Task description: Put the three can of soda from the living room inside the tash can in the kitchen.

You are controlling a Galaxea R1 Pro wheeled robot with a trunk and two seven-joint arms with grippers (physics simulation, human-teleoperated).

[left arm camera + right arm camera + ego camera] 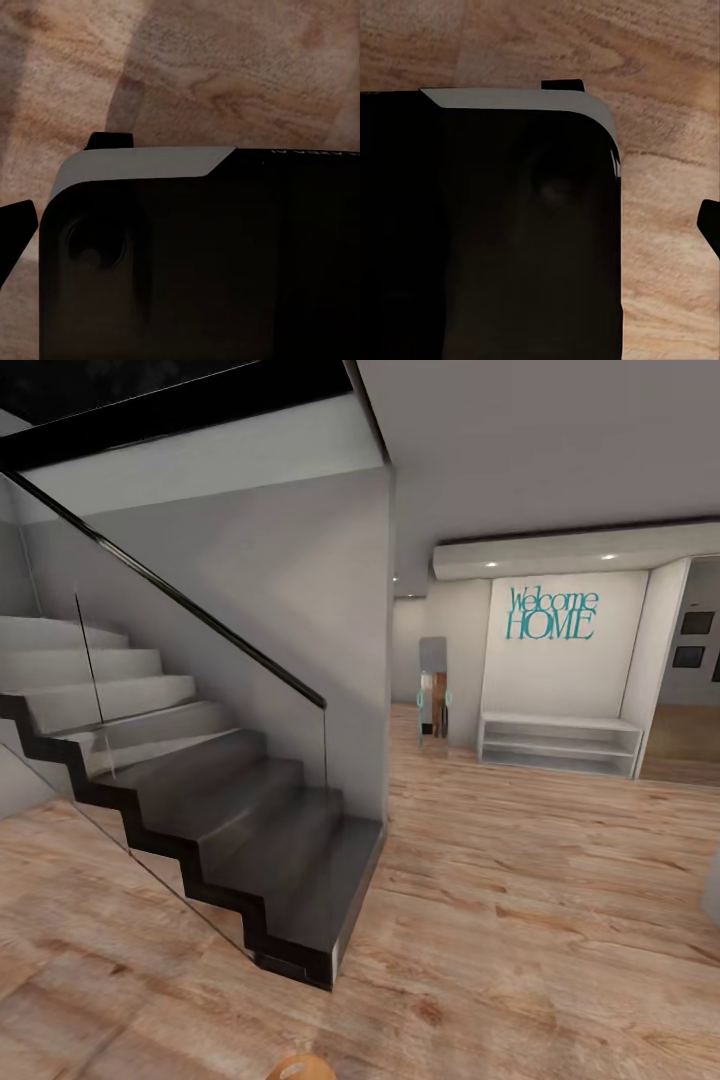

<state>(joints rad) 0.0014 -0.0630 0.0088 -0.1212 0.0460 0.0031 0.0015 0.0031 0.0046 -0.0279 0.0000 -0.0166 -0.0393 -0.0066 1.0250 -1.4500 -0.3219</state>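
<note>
- Head view: dark staircase (230,830) with glass railing at left; white shelf bench (558,743) under a teal "Welcome HOME" sign (552,614) ahead.
- An orange rounded object (298,1068), unidentifiable, pokes in at the bottom edge.
- Wrist views: the robot's dark base (202,262) over wood plank floor (225,67); I cannot tell either pincer's state.

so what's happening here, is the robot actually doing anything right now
Nothing is being handled at this moment; the robot looks to be on its way through the house. The head view faces a dark staircase with a glass railing, and beyond it an entry wall with a teal Welcome HOME sign above a white bench shelf. Both wrist views look down at the wood plank floor past the robot's dark base. No soda cans or bin are in sight.
</note>
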